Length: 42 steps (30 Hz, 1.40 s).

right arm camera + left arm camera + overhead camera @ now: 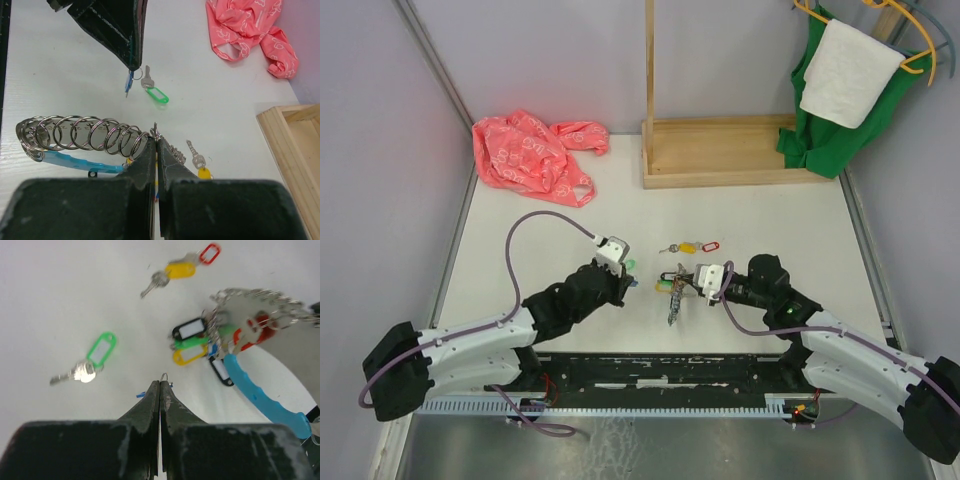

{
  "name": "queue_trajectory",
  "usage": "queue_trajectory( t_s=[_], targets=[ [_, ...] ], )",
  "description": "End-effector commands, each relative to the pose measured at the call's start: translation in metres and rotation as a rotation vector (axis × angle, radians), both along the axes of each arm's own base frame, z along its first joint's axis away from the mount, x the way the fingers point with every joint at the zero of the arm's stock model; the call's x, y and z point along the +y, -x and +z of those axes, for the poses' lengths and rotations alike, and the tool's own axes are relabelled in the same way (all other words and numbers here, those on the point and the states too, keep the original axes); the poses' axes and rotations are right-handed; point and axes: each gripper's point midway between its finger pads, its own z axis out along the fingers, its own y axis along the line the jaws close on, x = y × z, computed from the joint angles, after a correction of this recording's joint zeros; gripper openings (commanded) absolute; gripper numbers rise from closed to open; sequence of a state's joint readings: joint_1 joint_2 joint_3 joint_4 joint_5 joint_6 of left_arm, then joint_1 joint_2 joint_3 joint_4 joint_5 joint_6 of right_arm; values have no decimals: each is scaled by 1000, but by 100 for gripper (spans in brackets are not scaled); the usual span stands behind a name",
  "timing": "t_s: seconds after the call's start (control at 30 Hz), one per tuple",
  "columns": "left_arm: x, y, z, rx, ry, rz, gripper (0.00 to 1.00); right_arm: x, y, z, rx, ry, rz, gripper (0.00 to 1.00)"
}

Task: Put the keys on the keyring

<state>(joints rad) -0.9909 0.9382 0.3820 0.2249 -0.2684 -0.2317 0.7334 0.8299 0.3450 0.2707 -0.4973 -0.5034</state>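
Observation:
My left gripper (160, 382) is shut on the small split ring of a key with a blue tag (129, 82), which hangs below its tip. It hovers just left of the keyring (672, 297). My right gripper (156, 142) is shut on the keyring's grey metal coil (75, 134). The coil joins a light-blue sleeve (260, 395), and several tagged keys (190, 342) hang from it. A green-tagged key (101, 349) lies on the table under the left gripper. Yellow-tagged (688, 246) and red-tagged (709, 243) keys lie just beyond.
A crumpled pink bag (530, 155) lies at the back left. A wooden frame with an upright post (720, 150) stands at the back centre. Green cloth and a white towel (845, 75) hang on hangers at the back right. Walls close in both sides.

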Motion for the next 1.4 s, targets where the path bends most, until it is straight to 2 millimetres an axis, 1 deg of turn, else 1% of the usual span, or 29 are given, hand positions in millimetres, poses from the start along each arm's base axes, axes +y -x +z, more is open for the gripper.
queue_trajectory(
  t_s=[0.0,0.03,0.17,0.33,0.43,0.63,0.77,0.9,1.03,1.1,1.17,1.23,1.37],
  targets=[
    [33,13,-47,355,-80,295,3,3,-4,20,-76,-45,-2,1],
    [36,16,-53,401,-102,323,3,3,-4,19,-76,-42,0,1],
    [39,22,-65,501,-199,381,3,3,-3,18,-78,-42,1,1],
    [38,23,-83,552,-332,390,3,1,-3,15,-84,-34,0,1],
    [32,19,-88,563,-376,382,3,0,-2,13,-83,-27,0,1],
    [25,11,-108,589,-451,376,3,-1,-1,12,-92,-26,5,1],
    [17,10,-109,609,-435,365,3,-1,0,11,-94,-20,9,1],
    [16,12,-105,641,-377,365,9,-1,0,9,-98,-15,13,1],
    [15,13,-97,693,-280,345,15,-1,1,9,-97,-13,16,1],
    [15,12,-92,722,-218,328,25,-1,1,8,-98,-11,16,1],
    [13,12,-86,749,-146,301,38,-1,1,8,-96,-10,17,1],
    [13,12,-81,766,-87,281,45,-1,1,7,-95,-8,20,1],
    [17,8,-80,795,-26,256,46,0,1,7,-95,-7,21,1]
  ],
)
